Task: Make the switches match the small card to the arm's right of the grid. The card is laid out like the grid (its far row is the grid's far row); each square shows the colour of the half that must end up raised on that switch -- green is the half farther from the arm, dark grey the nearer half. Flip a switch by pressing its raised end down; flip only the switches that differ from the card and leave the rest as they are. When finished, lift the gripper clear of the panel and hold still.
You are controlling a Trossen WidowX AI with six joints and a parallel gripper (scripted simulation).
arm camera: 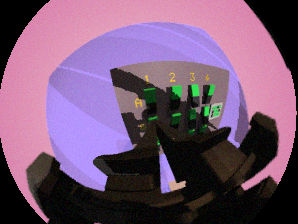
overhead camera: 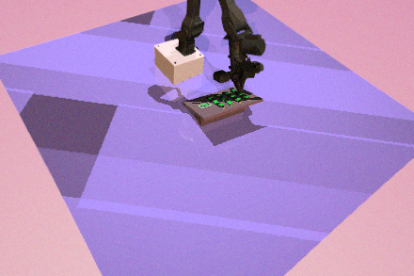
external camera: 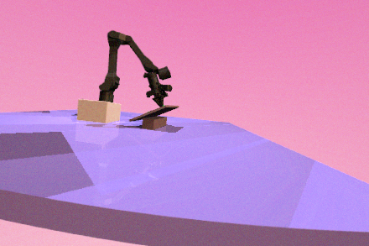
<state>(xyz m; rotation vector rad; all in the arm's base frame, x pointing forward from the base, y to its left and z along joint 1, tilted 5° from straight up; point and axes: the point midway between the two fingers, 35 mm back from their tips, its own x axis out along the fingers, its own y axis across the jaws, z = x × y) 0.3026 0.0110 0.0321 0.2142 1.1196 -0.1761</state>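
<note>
The switch panel [overhead camera: 221, 112] [external camera: 151, 113] [arm camera: 127, 99] is a tilted grey-brown board on a small brown block [external camera: 153, 123]. Its grid of green and dark rocker switches [overhead camera: 225, 98] [arm camera: 176, 104] shows in the top view and the wrist view. The small card [overhead camera: 203, 105] [arm camera: 214, 112] lies on the panel beside the grid. My gripper [overhead camera: 241, 89] [external camera: 161, 104] [arm camera: 153, 123] is shut and empty. Its tip points down at the near row of the grid, at the end away from the card, on or just above a switch. I cannot tell each switch's state at this size.
The arm's tan base box [overhead camera: 179, 61] [external camera: 98, 111] stands just behind the panel. The purple table [overhead camera: 212, 186] [external camera: 189, 179] has darker patches at the left.
</note>
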